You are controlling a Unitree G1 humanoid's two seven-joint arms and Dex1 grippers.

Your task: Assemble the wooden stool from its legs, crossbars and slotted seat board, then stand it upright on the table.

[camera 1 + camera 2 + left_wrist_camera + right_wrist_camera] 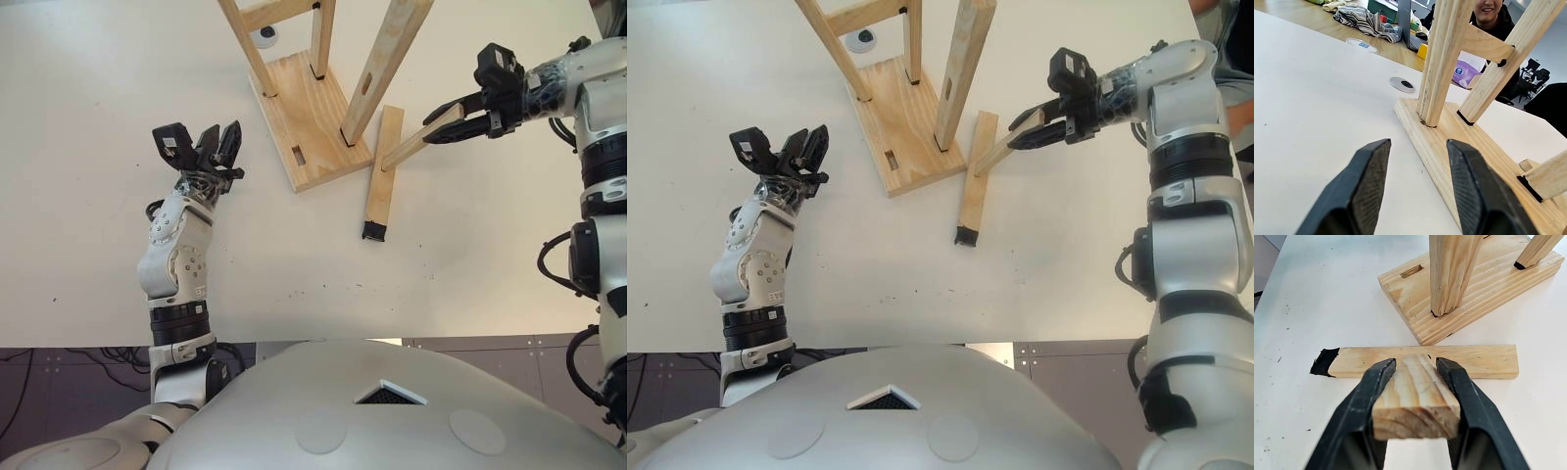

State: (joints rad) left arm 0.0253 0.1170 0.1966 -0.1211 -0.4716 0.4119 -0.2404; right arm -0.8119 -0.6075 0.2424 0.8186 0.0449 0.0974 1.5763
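Stool point(309, 127) sits half-built, upside down at twelve o'clock on the counter point(78, 245), seemingly light, stiff pine best pinched across flat faces, as the right jaws clamp a crossbar point(411, 147) at two o'clock and the left jaws gape empty at ten.

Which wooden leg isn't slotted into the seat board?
The black-tipped pale wooden leg lying flat on the table beside the slotted seat board, touched by the wooden bar in the right claw; the other three stand in the board.
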